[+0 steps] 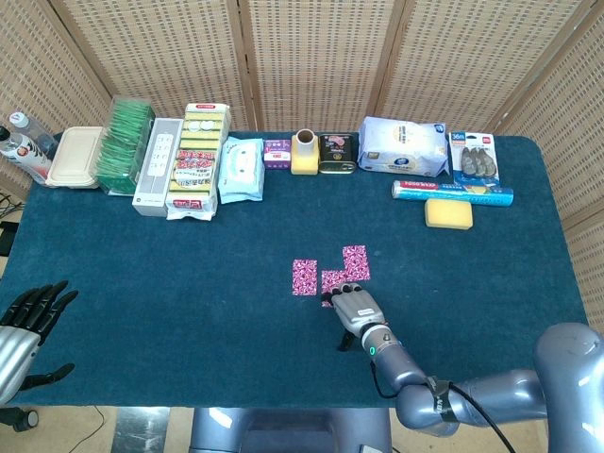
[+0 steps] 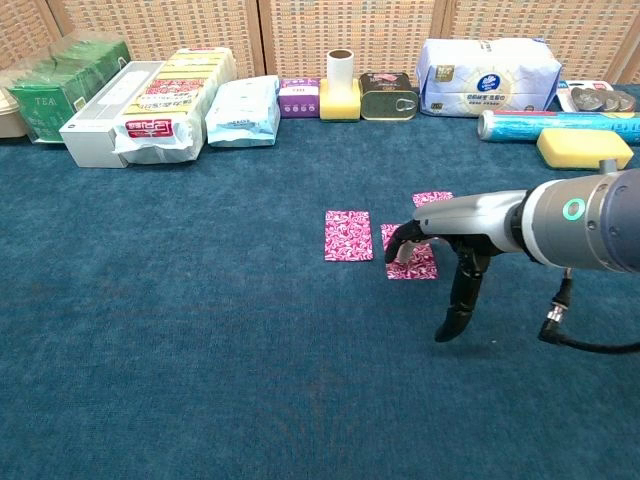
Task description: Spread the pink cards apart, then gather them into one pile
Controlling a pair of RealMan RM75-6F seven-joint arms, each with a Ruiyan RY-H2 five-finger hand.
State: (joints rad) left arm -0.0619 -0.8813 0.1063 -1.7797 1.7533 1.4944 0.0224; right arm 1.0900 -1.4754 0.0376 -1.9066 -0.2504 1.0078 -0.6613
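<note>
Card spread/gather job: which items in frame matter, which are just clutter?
In play:
- left pink card
- middle pink card, right hand fingers resting on it
- far pink card

Clutter:
- yellow sponge
- blue foil roll
- wipes pack
- tin can
- green tea box
- left hand, idle at the table edge
</note>
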